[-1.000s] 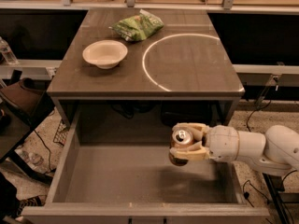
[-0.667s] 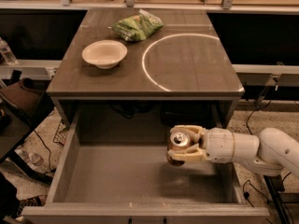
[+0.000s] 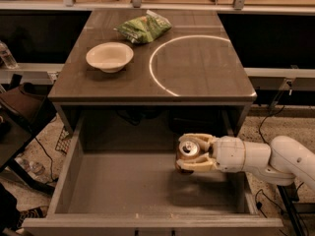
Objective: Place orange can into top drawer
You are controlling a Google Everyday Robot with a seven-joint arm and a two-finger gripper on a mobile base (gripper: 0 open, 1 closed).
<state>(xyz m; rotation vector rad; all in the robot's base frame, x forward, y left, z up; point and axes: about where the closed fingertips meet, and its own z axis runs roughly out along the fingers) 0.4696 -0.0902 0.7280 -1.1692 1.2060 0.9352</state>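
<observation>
Compared with a second ago, the end effector [image 3: 186,154] has moved a little to the left and a little lower. It now sits inside the open drawer [image 3: 123,186], on the right side. It comes in from the right on a white arm, and its two fingers are opening around the can [image 3: 188,150], one behind it and one in front. The can stands upright with its silver top facing up. There is a shadow on the drawer floor under it, but I cannot say if the bottom already touches the floor.

I think this means the carrying is almost done. What is left is to finish letting the can go.

I count one can, one open drawer and one end effector. On the desk [image 3: 206,82] I count one pale bowl [image 3: 109,57], one green bag [image 3: 144,27] and one white ring [image 3: 152,74] drawn on the top.
</observation>
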